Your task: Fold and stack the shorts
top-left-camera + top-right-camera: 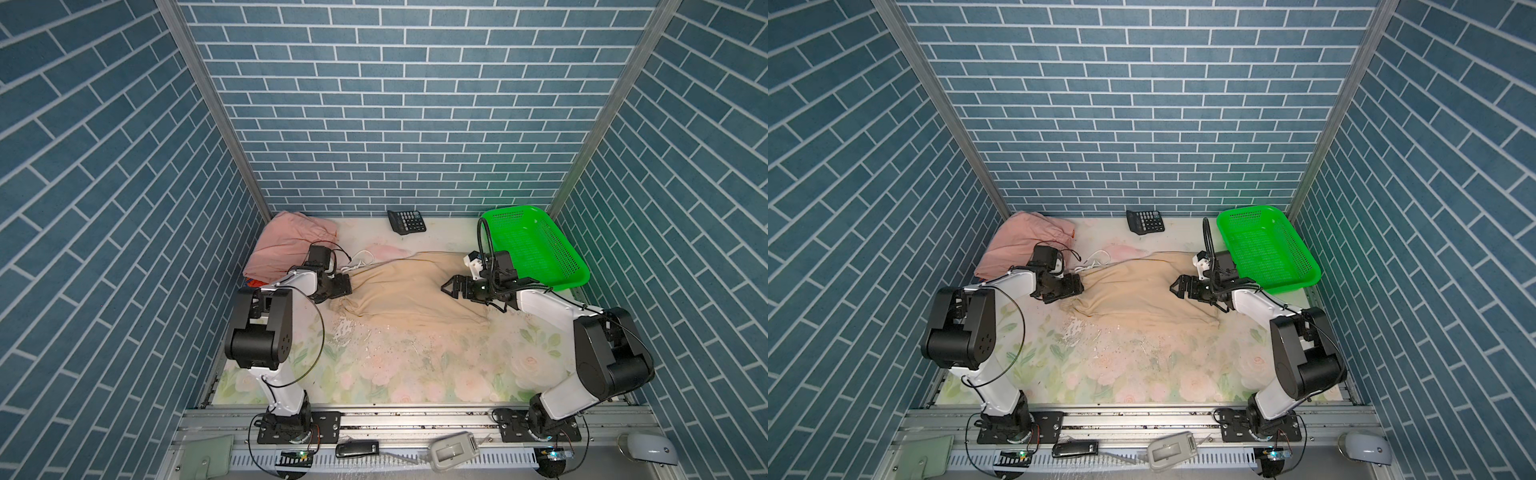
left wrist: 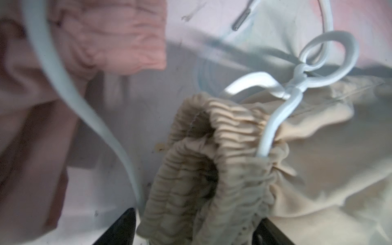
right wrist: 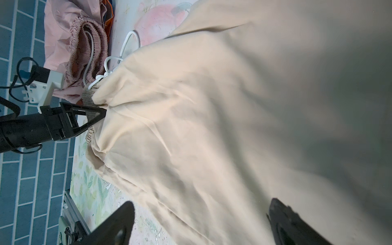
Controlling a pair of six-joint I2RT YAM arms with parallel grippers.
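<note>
Table (image 1: 374,374): the beige shorts (image 1: 407,291) lie spread and rumpled across the middle, not yet folded. The pink shorts (image 1: 286,245) sit bunched in the far left corner. You appear to be at the start of the fold on the beige pair.

Your right gripper (image 1: 446,286) hovers over the leg end, jaws fully apart and empty. Your left gripper (image 1: 348,287) straddles the gathered waistband (image 2: 212,169), jaws part-open, with no pinch confirmed.

Next, secure both ends and keep the drawstring (image 2: 297,84) clear.
</note>
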